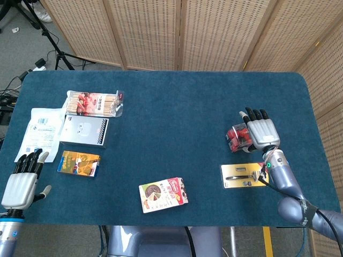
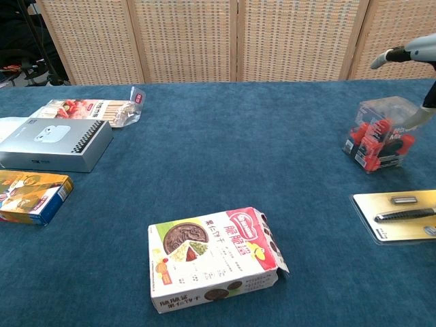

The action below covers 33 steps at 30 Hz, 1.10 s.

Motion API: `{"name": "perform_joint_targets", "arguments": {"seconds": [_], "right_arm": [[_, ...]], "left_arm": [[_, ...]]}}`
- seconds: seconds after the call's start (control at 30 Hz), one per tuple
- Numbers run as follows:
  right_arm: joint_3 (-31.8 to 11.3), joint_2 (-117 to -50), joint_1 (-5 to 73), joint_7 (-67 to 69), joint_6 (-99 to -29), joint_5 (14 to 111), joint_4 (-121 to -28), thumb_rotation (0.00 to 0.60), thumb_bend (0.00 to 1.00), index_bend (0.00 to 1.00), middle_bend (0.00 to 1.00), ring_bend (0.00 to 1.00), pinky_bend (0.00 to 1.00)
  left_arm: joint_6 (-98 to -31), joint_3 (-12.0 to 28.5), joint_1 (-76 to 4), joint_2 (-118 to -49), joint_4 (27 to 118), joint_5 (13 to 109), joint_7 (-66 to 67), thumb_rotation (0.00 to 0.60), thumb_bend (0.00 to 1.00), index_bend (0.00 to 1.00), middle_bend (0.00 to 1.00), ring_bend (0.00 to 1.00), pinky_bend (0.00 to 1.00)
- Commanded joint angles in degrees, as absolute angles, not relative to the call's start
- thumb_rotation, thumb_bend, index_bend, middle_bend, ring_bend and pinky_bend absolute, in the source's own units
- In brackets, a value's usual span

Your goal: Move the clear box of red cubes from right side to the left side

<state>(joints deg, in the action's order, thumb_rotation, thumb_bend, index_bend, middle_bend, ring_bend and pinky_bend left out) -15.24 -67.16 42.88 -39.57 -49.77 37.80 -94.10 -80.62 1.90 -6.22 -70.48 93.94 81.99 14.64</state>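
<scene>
While your right hand (image 1: 261, 130) hovers over the clear box of red cubes (image 2: 379, 133), grip unclear, left hand (image 1: 22, 182) spread idle; close, then lift leftward.

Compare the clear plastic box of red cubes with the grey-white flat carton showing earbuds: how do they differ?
The clear plastic box of red cubes is see-through; the grey-white earbud carton is opaque. The box stands tall at the table's right beside the right hand; the carton lies low at the left. Both rest on the blue table.
</scene>
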Motion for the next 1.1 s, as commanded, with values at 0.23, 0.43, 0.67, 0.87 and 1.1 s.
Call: {"name": "perform_joint_targets", "arguments": {"seconds": [0.23, 0.43, 0.67, 0.87, 1.1], "right_arm": [[-10.71, -69.20, 46.53, -41.12, -48.01, 31.30, -90.23, 0.600, 0.00, 0.00, 0.00, 0.00, 0.00], [-9.38, -69.87, 47.28, -39.44, -48.15, 31.24, -88.71, 0.600, 0.00, 0.00, 0.00, 0.00, 0.00], [-8.94, -71.63, 46.79, -36.93, -51.33, 35.61, -87.39, 0.600, 0.05, 0.20, 0.05, 0.00, 0.05], [-8.06, -72.86, 46.58, -35.85, -51.97, 37.32, -86.07, 0.600, 0.05, 0.32, 0.15, 0.06, 0.16], [-7.39, -73.47, 46.77, -35.99, -52.33, 37.28, -85.40, 0.600, 0.05, 0.39, 0.24, 0.16, 0.24]], "left_arm": [[-80.29, 1.75, -6.45, -70.61, 93.84, 81.75, 14.76, 0.600, 0.24, 0.00, 0.00, 0.00, 0.00], [-80.37, 1.45, -6.48, -70.61, 94.08, 82.04, 14.77, 0.600, 0.24, 0.00, 0.00, 0.00, 0.00], [-80.40, 1.37, -6.52, -70.52, 94.19, 82.00, 14.65, 0.600, 0.24, 0.00, 0.00, 0.00, 0.00], [-80.67, 1.36, -6.48, -70.31, 94.31, 82.10, 14.28, 0.600, 0.24, 0.00, 0.00, 0.00, 0.00], [-80.73, 1.19, -6.45, -70.15, 94.44, 82.24, 14.05, 0.600, 0.24, 0.00, 0.00, 0.00, 0.00]]}}
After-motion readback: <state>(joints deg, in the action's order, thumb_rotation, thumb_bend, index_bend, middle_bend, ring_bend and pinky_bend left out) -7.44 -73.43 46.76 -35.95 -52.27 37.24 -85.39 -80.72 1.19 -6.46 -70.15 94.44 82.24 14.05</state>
